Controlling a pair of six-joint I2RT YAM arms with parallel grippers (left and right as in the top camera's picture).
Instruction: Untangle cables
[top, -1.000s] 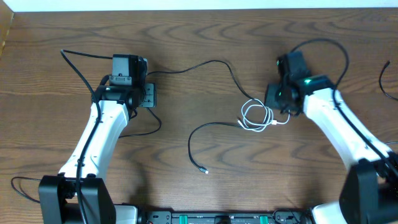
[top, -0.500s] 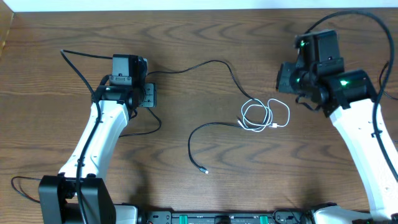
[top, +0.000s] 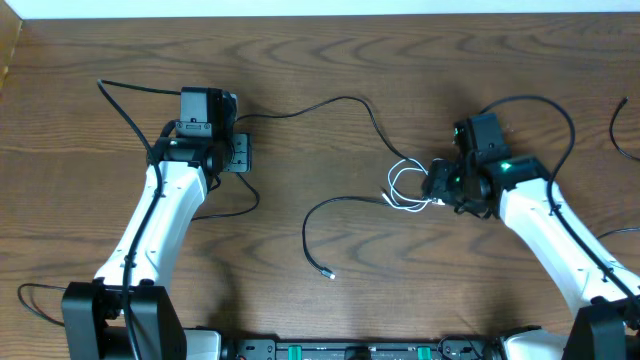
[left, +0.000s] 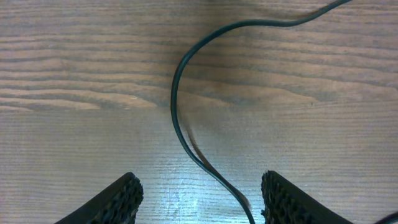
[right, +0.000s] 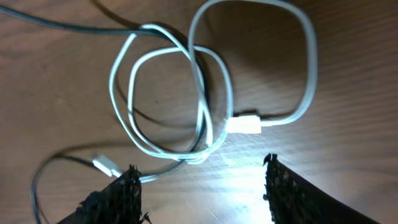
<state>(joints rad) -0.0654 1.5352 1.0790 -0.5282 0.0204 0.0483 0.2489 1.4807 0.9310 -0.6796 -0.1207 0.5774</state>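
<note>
right claw drops back down, jaws wide apart, gripping nothing. white cable sits just ahead of its fingertips, black cable threaded through. left claw open, empty. regrab looks next.

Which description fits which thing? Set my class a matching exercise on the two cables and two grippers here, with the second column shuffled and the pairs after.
Things
1. white cable
2. long black cable
3. left gripper
4. right gripper

Descriptions
A. open, over a single black strand
B. coiled in loops
C. open, over the white cable
D. one long curving line, uncoiled

Pairs: 1-B, 2-D, 3-A, 4-C
</note>
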